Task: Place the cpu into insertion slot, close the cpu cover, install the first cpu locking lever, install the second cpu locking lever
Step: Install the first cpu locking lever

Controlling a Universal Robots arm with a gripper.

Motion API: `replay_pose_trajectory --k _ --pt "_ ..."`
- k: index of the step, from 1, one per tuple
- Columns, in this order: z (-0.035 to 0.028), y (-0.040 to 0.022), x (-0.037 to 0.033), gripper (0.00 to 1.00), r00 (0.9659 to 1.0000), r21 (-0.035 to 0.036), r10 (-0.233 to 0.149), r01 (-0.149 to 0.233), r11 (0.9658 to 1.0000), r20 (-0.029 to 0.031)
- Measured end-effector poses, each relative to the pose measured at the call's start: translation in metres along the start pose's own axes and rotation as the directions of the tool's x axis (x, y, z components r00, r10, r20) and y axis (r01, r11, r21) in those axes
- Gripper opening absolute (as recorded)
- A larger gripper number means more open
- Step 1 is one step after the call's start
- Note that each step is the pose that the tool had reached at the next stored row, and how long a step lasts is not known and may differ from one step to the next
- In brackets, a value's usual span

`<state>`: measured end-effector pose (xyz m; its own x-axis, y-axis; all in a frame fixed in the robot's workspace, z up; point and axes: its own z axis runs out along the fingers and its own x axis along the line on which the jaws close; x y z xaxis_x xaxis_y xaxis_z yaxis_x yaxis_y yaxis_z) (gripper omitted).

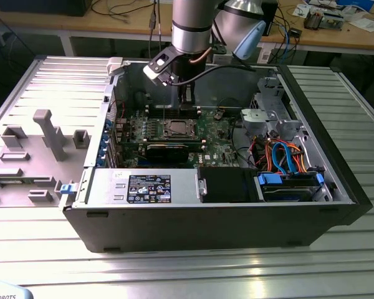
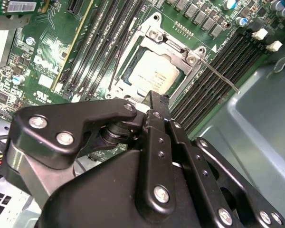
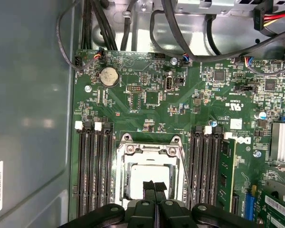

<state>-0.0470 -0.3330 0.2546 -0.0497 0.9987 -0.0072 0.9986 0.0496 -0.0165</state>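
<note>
The gripper (image 3: 155,184) has its two black fingers pressed together with nothing between them, and it hangs tip-down just above the cpu (image 3: 145,173). In the second wrist view the gripper (image 2: 154,98) points at the near edge of the cpu (image 2: 154,73), close to it; whether it touches cannot be told. The cpu sits in the insertion slot (image 3: 121,176), its dull grey top showing through the square cut-out of the cpu cover (image 3: 149,160), which lies flat around it. A thin metal lever (image 3: 184,175) runs along one side of the slot; in the second wrist view the lever (image 2: 221,77) sticks out at a slant over the black memory slots (image 2: 213,102). More memory slots (image 3: 92,166) flank the socket on the green circuit board (image 3: 147,102). In the exterior view the gripper (image 1: 187,103) reaches down into the open computer case (image 1: 206,218), over the cpu (image 1: 174,129), with a long black expansion card (image 1: 168,151) just beside the socket, and the case rests on a ribbed metal table (image 1: 174,271)
</note>
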Motion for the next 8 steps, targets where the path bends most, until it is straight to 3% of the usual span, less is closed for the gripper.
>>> replay_pose_trajectory --k 5,8 --pt "-0.0079 -0.0001 -0.0001 0.11 1.0000 0.0000 0.000 0.000 1.0000 0.0001" --pt "-0.0079 -0.0001 -0.0001 0.11 1.0000 0.0000 0.000 0.000 1.0000 0.0003"
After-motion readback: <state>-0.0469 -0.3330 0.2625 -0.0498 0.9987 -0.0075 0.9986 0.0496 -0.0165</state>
